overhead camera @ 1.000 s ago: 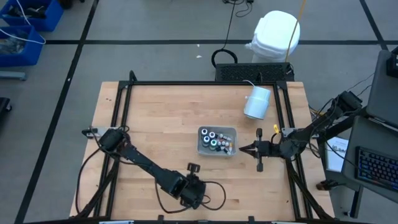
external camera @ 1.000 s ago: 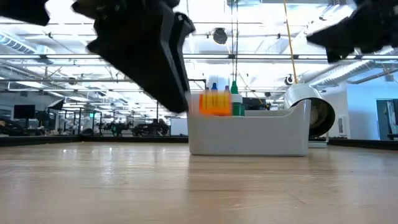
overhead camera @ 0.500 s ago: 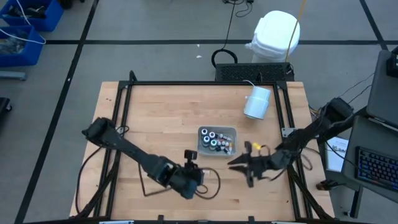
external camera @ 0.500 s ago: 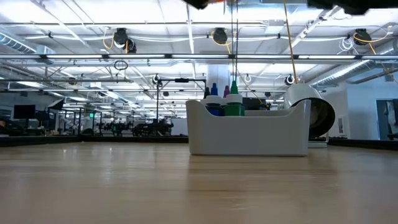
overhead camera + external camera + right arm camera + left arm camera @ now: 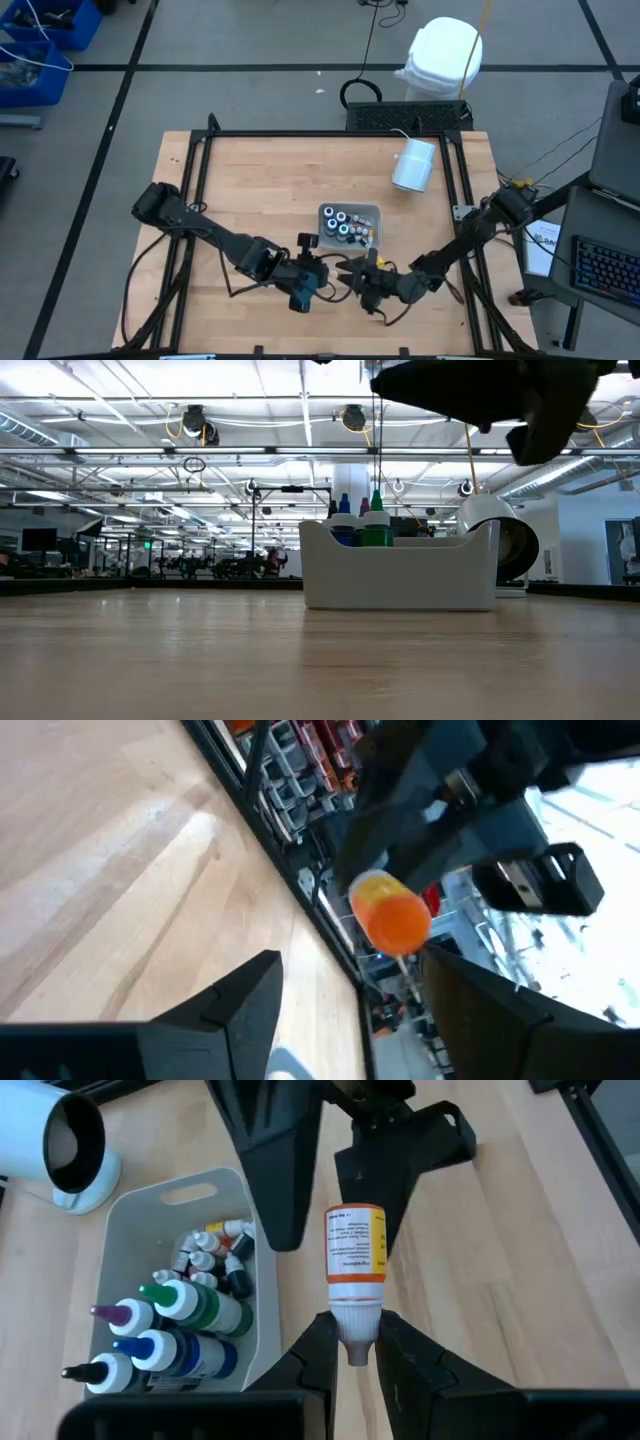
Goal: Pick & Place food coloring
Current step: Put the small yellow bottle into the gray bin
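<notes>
My left gripper (image 5: 355, 1352) is shut on an orange food coloring bottle (image 5: 355, 1245) with a white cap, near the table's front middle (image 5: 322, 281). My right gripper (image 5: 350, 960) is open and faces it (image 5: 348, 278). Its two fingers (image 5: 268, 1170) stand on either side of the bottle's far end, and I see no touch. The bottle's orange base (image 5: 394, 922) shows end-on in the right wrist view. The light grey tray (image 5: 322, 240) holds several more food coloring bottles (image 5: 185, 1305). My left gripper pinches the orange bottle by its white cap end (image 5: 355, 1330) between its two fingertips. The fingers lie along the bottle, which sticks out past them with its base toward my right gripper. The bottle is lifted clear of the table.
A big white cylinder (image 5: 413, 165) lies on its side at the table's far right, beyond the tray (image 5: 400, 575). A black frame (image 5: 330, 133) runs around the table. Bare wood (image 5: 250, 190) spreads over the left and far parts.
My right gripper has swung from the table's right edge toward the near middle, up to my left gripper, and has opened. My left gripper has risen off the table with the orange bottle and gone slightly toward the far edge.
</notes>
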